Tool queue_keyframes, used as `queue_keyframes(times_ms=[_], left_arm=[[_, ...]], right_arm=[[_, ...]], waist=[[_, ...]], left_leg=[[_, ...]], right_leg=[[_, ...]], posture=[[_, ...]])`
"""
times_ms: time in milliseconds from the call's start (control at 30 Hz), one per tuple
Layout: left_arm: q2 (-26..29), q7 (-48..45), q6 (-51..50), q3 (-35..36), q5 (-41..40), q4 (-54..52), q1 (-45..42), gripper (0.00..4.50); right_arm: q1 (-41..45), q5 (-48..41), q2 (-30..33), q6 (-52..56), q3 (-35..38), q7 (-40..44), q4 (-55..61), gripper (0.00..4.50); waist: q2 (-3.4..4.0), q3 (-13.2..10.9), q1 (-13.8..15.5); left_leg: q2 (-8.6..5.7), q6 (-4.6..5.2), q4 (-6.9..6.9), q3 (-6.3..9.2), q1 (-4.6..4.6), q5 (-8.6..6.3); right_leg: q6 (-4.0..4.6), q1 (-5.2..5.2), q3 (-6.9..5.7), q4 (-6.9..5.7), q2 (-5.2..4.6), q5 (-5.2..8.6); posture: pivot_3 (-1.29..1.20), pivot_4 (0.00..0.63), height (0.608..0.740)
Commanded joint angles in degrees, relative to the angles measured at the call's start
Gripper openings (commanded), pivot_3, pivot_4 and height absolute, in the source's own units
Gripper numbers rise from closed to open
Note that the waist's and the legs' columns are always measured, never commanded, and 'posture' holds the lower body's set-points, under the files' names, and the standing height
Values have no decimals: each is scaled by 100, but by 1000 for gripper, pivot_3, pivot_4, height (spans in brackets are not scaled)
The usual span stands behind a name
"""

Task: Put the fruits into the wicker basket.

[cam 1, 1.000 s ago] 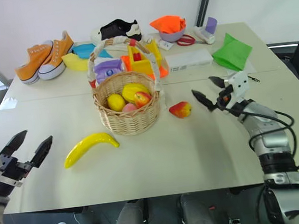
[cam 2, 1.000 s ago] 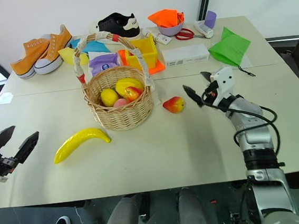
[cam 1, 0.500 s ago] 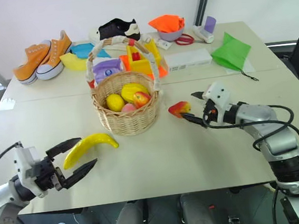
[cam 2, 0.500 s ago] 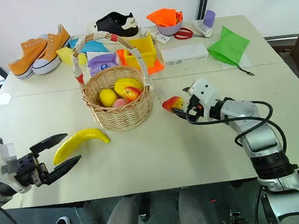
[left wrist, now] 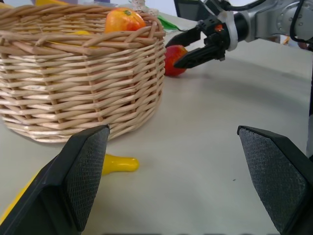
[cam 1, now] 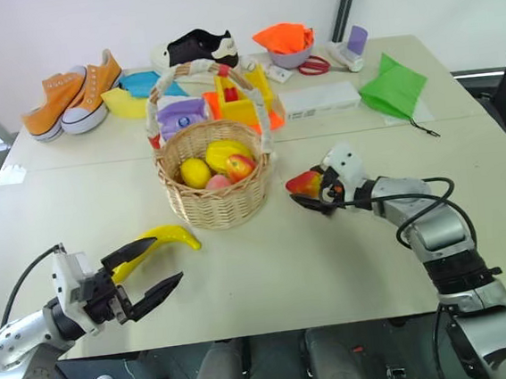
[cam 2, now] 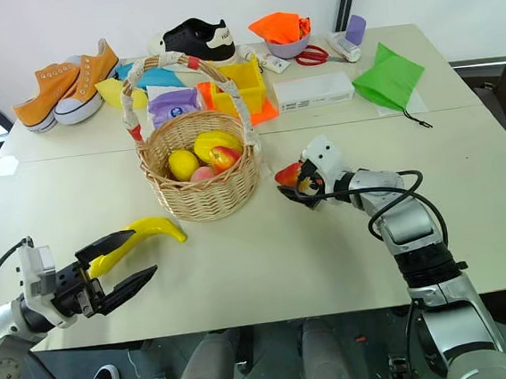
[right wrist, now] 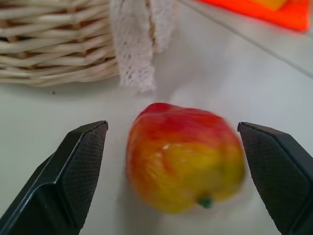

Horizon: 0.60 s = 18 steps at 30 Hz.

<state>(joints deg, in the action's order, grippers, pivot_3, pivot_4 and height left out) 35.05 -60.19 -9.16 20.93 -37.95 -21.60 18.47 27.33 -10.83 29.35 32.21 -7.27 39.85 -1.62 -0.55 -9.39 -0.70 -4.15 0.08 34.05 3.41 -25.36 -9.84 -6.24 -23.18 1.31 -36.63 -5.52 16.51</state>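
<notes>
Several fruits already sit in the wicker basket (cam 1: 214, 204); the banana (cam 1: 155, 245) and mango-like fruit (cam 1: 306, 183) lie beside it, my left gripper (cam 1: 146, 270) and right gripper (right wrist: 176, 161) both spread, holding nothing.

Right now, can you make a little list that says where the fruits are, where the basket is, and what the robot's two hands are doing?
banana: lying on the table, in front of the basket
red-and-yellow fruit: on the table, right of the basket
wicker basket: upright, several fruits already inside
left gripper: open, beside the banana, not holding it
right gripper: open, fingers either side of the red-and-yellow fruit, not closed on it
</notes>
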Motion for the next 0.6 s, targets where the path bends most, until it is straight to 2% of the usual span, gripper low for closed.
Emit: queue_keyframes(times_ms=[33, 133, 333, 500, 567, 600], left_arm=[[-74, 115, 145, 22, 43, -216, 27, 4500], [-100, 123, 140, 31, 32, -214, 63, 4500], [-105, 144, 202, 41, 63, -111, 10, 4500], [-140, 187, 184, 223, -45, 41, 9, 4500], [-143, 160, 280, 230, 36, 134, -7, 4500], [-155, 165, 288, 206, 43, 152, -28, 4500]], right_arm=[[60, -2, -126, -21, 55, -64, -36, 4435], [102, -56, -152, 15, 223, -150, 46, 3610], [-141, -323, 183, 96, 602, 86, 507, 3610], [-551, -1334, 909, 808, 1126, 917, 1787, 3610], [-513, -1447, 968, 919, 1188, 884, 1886, 3610], [-471, -1212, 924, 753, 1092, 695, 1710, 3610]], waist=[[0, 0, -3], [0, 0, -5], [0, 0, 7], [1, 0, 14], [0, 0, -28], [-3, 2, -36]], left_leg=[[-1, 0, 1, 0, 0, 0], [-1, 0, 3, -1, 0, 0], [-1, 0, 4, -1, 0, 0], [-2, 1, 4, -1, -1, 0], [0, 2, 5, -1, 2, 0], [2, 2, 5, 0, 3, 0]], right_leg=[[0, 1, 0, 0, 0, 0], [-1, 1, 1, -1, 0, -1], [-1, 0, 0, -2, 0, -1], [-1, 5, -1, 0, -2, 0], [0, 5, 0, -2, -1, 0], [0, 5, 0, -3, 0, 0]], posture=[[0, 150, 740], [0, 150, 740], [0, 150, 740], [0, 150, 740], [0, 150, 740], [0, 150, 740]])
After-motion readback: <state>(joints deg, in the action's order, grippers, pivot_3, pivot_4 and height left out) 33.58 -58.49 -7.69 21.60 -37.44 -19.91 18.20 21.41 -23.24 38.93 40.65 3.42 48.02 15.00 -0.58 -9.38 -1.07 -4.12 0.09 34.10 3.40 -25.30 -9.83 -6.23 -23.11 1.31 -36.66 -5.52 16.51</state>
